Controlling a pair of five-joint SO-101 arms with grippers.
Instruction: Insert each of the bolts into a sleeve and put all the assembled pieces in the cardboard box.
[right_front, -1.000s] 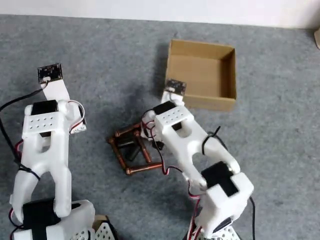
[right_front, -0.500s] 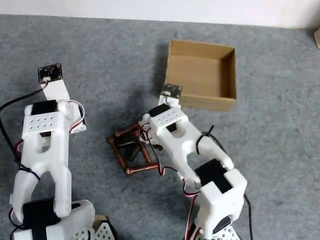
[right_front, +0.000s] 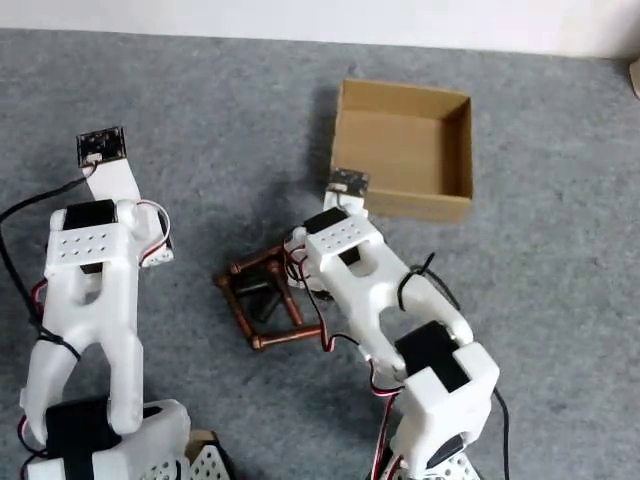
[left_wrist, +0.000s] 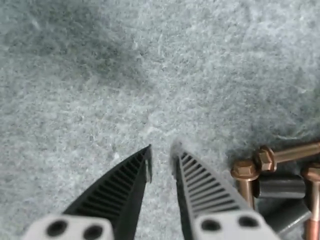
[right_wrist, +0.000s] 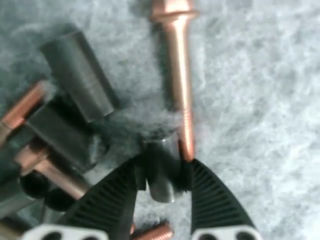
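Nearest us in the high view are the two white arms. The left arm (right_front: 90, 290) runs straight away from us at the left. The right arm (right_front: 375, 290) leans far and left over the right edge of the pile (right_front: 265, 300), where copper bolts (right_front: 290, 338) and dark sleeves (right_front: 255, 288) lie mid-surface (right_front: 550, 300).

The right wrist view gives us the grip itself. The right pincer (right_wrist: 164, 172) is pinching one sleeve (right_wrist: 161, 150) by its sides. We cannot tell whether that sleeve is off the surface. One bolt (right_wrist: 179, 75) lies flat just beside it, with its threaded end by a finger and its head pointing away.

The left wrist view shows us the left pincer (left_wrist: 161, 156) slightly spread with nothing between its fingers. It is over bare surface, with the pile's left end near it.

Farthest, right of middle, the open box (right_front: 405, 205) stands upright. The right arm's wrist is just beside the box's near left corner.
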